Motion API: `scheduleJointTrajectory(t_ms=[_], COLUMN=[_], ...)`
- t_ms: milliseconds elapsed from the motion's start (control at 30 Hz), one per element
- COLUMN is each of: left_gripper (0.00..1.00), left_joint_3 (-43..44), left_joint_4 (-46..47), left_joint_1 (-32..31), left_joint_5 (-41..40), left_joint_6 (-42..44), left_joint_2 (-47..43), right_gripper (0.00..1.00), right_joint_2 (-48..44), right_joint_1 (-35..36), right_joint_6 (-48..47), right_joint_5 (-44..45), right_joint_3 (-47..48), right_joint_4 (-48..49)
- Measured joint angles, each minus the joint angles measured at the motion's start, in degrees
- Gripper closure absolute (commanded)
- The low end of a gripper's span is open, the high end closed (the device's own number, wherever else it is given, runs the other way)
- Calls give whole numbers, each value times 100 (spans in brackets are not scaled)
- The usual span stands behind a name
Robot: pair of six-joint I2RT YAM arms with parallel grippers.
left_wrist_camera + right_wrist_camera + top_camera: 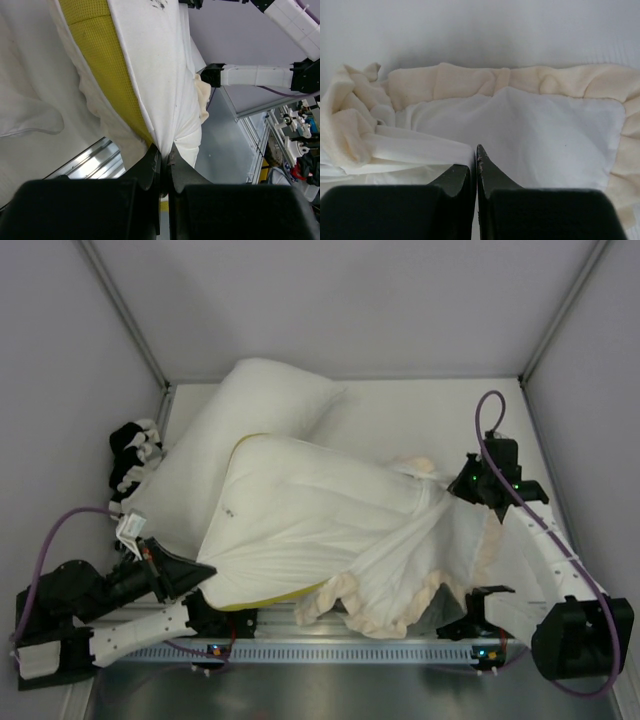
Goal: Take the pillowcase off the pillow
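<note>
At the far left of the counter, a crumpled black-and-white cloth is seen against the wall, just beside a long white pillow that is laid slantwise toward the back. At the near left corner, the left tool is pressed shut on a gathered corner of the pillow, whose white fabric is drawn taut into the closed jaws. A yellow waffle-textured side panel is seen just beside that pinch, sewn along the pillow's near edge. The pillow itself is spread across the middle of the counter, its left part bare and overlapping the long pillow.

The pillow's right end is covered by the pillowcase, which is bunched there with its white face outward, and the cream frill is spilled along the near edge. At the right, the right tool is closed on a fold of the pillowcase, with no gap between the jaws.
</note>
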Motion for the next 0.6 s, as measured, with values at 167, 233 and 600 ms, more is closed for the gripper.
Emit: scheduleJointTrajectory(t_ms=[167, 233, 600], left_gripper=[100, 100, 100], left_joint_3=[420, 691, 1856], left_joint_4=[-476, -702, -1515], left_joint_1=[197, 258, 566], left_joint_5=[33, 31, -44], left_joint_6=[11, 11, -79], left_joint_2=[46, 74, 90], right_gripper=[100, 100, 100], right_joint_2=[9, 9, 9], right_joint_1=[-144, -157, -160], right_joint_6=[48, 66, 177], right_joint_5=[-455, -603, -1373], right_joint_3=[-94, -94, -96], right_joint_4=[-101, -118, -125])
